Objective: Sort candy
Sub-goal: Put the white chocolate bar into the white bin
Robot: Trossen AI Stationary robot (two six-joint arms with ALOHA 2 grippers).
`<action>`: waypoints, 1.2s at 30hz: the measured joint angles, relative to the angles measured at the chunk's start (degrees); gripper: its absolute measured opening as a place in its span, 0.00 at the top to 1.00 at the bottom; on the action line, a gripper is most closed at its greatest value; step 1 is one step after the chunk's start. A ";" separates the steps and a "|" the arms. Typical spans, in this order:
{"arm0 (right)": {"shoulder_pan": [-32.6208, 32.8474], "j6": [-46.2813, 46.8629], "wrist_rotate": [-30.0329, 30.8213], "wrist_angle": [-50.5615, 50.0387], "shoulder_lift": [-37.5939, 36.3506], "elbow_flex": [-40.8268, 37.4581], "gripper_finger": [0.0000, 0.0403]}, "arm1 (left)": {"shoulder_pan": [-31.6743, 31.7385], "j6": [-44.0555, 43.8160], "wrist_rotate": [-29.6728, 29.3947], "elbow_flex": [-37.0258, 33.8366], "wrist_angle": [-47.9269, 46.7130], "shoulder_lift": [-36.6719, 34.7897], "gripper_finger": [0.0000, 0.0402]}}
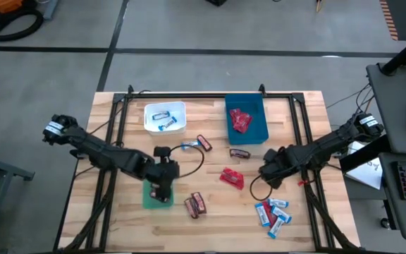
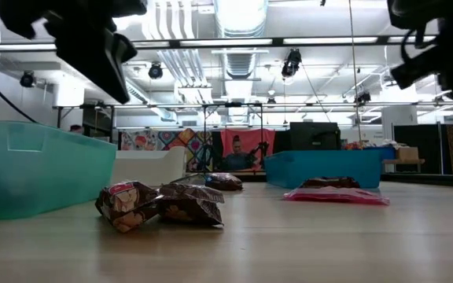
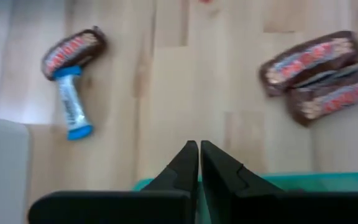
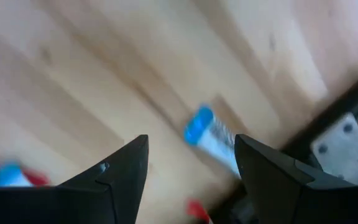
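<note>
Two dark brown mini bars (image 2: 160,206) were parked closest to the low camera on the bench (image 1: 210,219), just beside the green bin (image 2: 30,173). The left end effector (image 3: 199,163) was seen over that bin's rim, fingers pressed together with nothing gripped. The right end effector (image 4: 191,165) was held wide apart and empty above the blue-and-white bars (image 1: 272,212). Red packets (image 1: 240,120) were spotted in the blue bin (image 1: 258,130), blue-and-white ones in the white bin (image 1: 150,120).
</note>
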 joint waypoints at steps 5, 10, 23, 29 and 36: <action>-0.02 -4.27 -5.71 -2.68 0.00 -0.62 0.43 | 3.02 5.08 -0.02 0.00 0.00 -1.55 0.99; -0.13 -7.05 -6.71 -2.85 0.00 -2.05 0.43 | 5.10 8.46 -0.40 0.00 0.63 -4.09 0.99; -2.01 -14.93 -6.17 -2.38 9.59 -5.35 0.43 | 7.26 15.33 -8.46 0.00 5.58 -7.95 0.99; -3.31 -20.82 -6.16 -2.18 17.01 -5.35 0.43 | 7.58 15.54 -8.46 0.00 6.55 -7.73 0.99; -5.08 -28.68 -6.36 1.98 22.73 -5.32 0.43 | 7.56 15.55 -8.44 0.00 7.58 -7.73 0.99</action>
